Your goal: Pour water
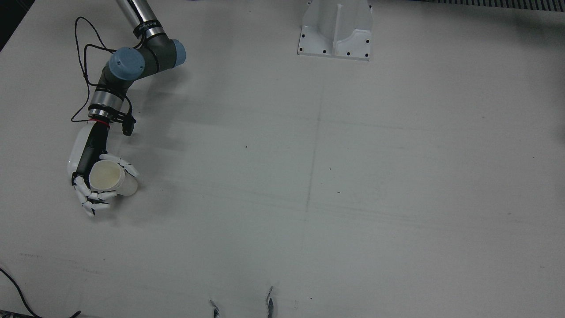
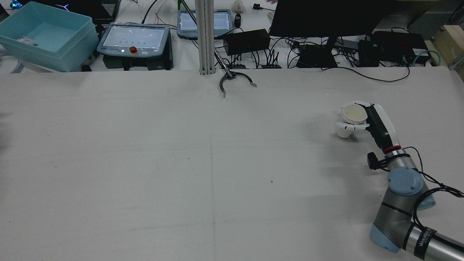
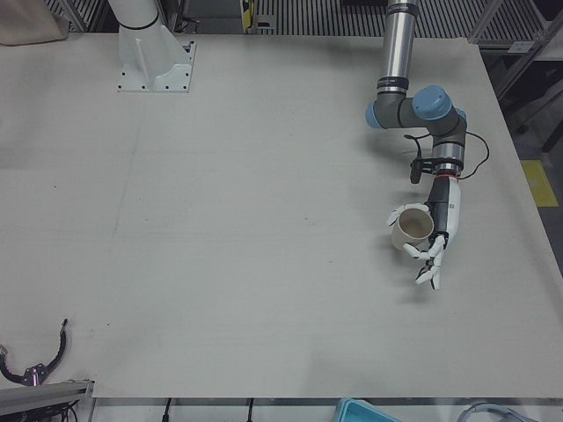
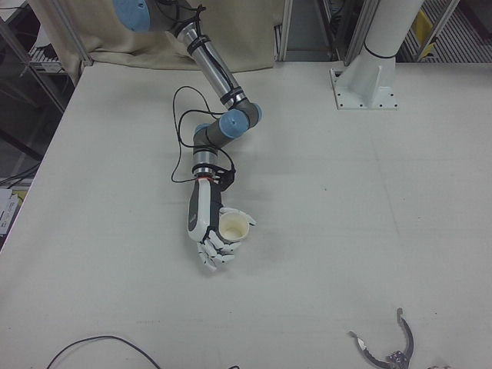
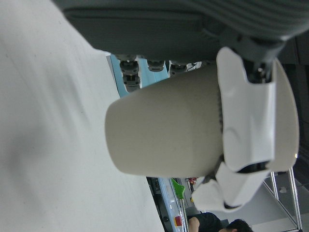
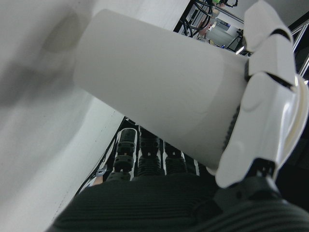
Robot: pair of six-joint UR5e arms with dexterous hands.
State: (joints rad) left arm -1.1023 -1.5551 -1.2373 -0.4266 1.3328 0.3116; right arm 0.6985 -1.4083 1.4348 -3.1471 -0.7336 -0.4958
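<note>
Gripping the white cup [image 1: 112, 179] round its wall, the right hand [image 1: 88, 194] holds it mouth up just above the table; we judge this guards against spilling. The left hand [image 3: 433, 251] likewise wraps the beige cup [image 3: 412, 227], well apart across the bare grey table [image 1: 309, 198]. We cannot tell the contents. Beyond the table are a teal bin [image 2: 47, 36], pendants [image 2: 134, 38] and cables

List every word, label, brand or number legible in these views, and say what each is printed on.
"WANHEDA" (uncertain, small and slanted): on the black band around the right arm's silver tube, rear view.
Teach pendant screens: content too small to read.
White cup in the right hand: no print visible.
Nothing else readable.
</note>
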